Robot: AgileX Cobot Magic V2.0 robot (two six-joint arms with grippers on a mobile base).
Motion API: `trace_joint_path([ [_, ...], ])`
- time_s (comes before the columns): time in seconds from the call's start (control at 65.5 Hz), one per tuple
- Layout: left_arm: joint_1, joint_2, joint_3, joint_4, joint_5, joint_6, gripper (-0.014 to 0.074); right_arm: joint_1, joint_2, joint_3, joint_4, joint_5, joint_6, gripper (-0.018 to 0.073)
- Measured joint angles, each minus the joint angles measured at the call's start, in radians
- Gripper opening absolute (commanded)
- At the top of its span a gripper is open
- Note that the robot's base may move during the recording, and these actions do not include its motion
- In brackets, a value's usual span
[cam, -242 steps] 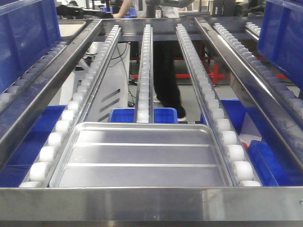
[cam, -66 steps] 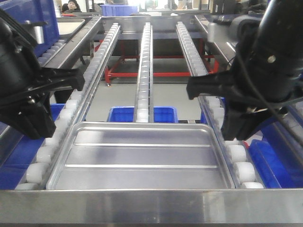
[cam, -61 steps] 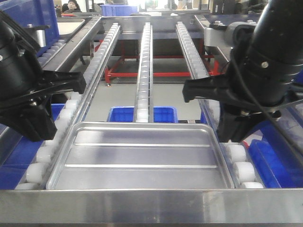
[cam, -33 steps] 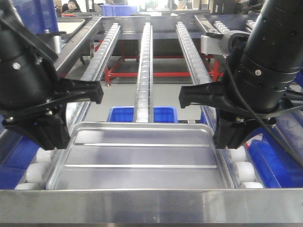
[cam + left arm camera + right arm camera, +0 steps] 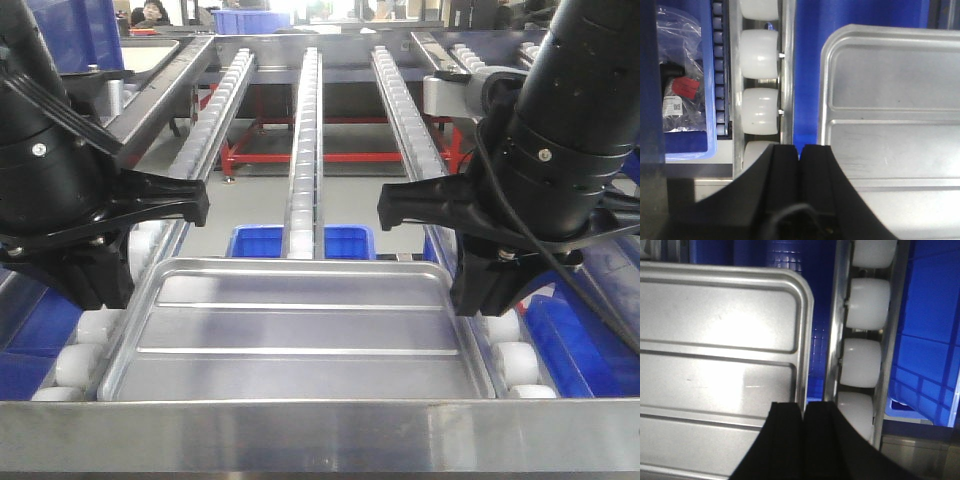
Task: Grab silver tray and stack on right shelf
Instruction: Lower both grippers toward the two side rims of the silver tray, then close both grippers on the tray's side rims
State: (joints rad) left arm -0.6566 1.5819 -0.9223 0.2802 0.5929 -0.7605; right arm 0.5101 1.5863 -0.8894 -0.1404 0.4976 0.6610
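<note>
Roller rack (image 5: 305,150), one silver tray (image 5: 300,330), four fingers (image 5: 785,170)

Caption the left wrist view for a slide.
Left gripper, fingers together, poised at the silver tray's left rim beside the white roller rail.

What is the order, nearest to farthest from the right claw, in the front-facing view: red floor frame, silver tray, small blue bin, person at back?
1. silver tray, its right rim beside the right claw.
2. small blue bin, lower down, just past the tray's far edge.
3. red floor frame, farther back.
4. person, far back, upper left.
</note>
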Motion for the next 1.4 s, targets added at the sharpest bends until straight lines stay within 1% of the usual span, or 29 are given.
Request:
trace_joint_path([
  [0.214,0.000,0.000,0.000,-0.015,0.000,0.000,-0.0091,0.000,0.000,0.000,0.000,0.000,0.000,0.0070],
  [0.305,0.000,0.000,0.000,-0.016,0.000,0.000,-0.0091,0.000,0.000,0.000,0.004,0.000,0.000,0.0087],
  [0.519,0.000,0.000,0.000,-0.017,-0.001,0.000,-0.0091,0.000,0.000,0.000,0.015,0.005,0.000,0.0198],
  [0.595,0.000,0.000,0.000,-0.017,-0.001,0.000,-0.0078,0.000,0.000,0.000,0.017,0.005,0.002,0.0241],
  [0.641,0.000,0.000,0.000,-0.017,-0.001,0.000,-0.0034,0.000,0.000,0.000,0.019,0.005,0.002,0.0272],
  [0.778,0.000,0.008,0.000,-0.028,-0.002,0.000,0.0256,0.000,0.001,0.000,0.019,0.003,0.002,0.0351],
  [0.824,0.000,0.015,0.000,-0.030,-0.002,0.000,0.0308,0.000,0.003,0.000,0.019,-0.005,0.002,0.0368],
  [0.854,0.000,0.020,0.000,-0.032,-0.002,0.000,0.0324,0.000,0.005,0.000,0.019,-0.010,0.002,0.0377],
  [0.915,0.000,0.026,0.000,-0.034,-0.002,0.000,0.0323,0.000,0.011,0.000,0.019,-0.023,0.002,0.0377],
  [1.144,0.000,0.032,0.000,-0.027,-0.023,0.000,0.0264,0.000,0.045,0.000,0.019,-0.058,0.002,0.0375],
  [1.404,0.000,0.079,-0.001,-0.021,-0.053,0.000,0.0264,0.000,0.083,0.000,0.019,-0.071,0.002,0.0375],
])
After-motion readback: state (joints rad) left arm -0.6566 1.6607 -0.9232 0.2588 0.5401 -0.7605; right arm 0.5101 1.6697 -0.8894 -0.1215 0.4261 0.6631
